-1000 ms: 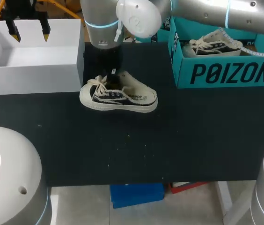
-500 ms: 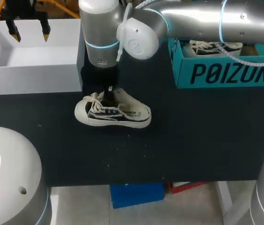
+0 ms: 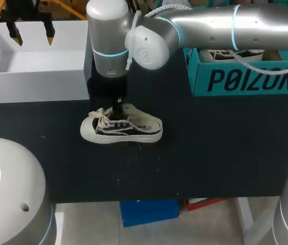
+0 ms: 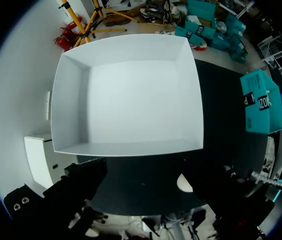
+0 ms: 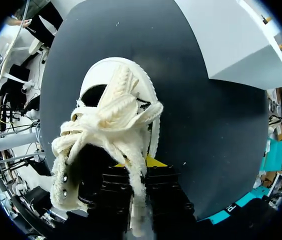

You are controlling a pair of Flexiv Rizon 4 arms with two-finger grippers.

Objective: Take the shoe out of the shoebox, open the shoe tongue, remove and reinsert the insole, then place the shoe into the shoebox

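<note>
Resting on its sole near the middle of the black desk (image 3: 210, 153), the shoe (image 3: 121, 127) is a low cream-and-black sneaker with loose cream laces, its toe towards my left side and its heel towards my right. It stands outside both boxes, just in front of the near right corner of the white box (image 3: 31, 87).

My right arm reaches in across the desk and points straight down over the shoe. The right tool (image 3: 118, 107) meets the shoe at the far edge of its opening, close behind the laces. In the right wrist view its yellow tips stand close together, pinched on the shoe's upper, with the tangle of laces (image 5: 106, 125) spread over and ahead of them and the white toe cap beyond.

My left arm is at the far left corner, where the left tool (image 3: 31, 38) hangs above the white box with its fingers spread wide and nothing between them. The left wrist view looks straight down into that box, whose floor is bare.

At the far right stands the teal shoebox (image 3: 246, 79), open-topped, with a second shoe (image 3: 225, 52) lying inside it.
</note>
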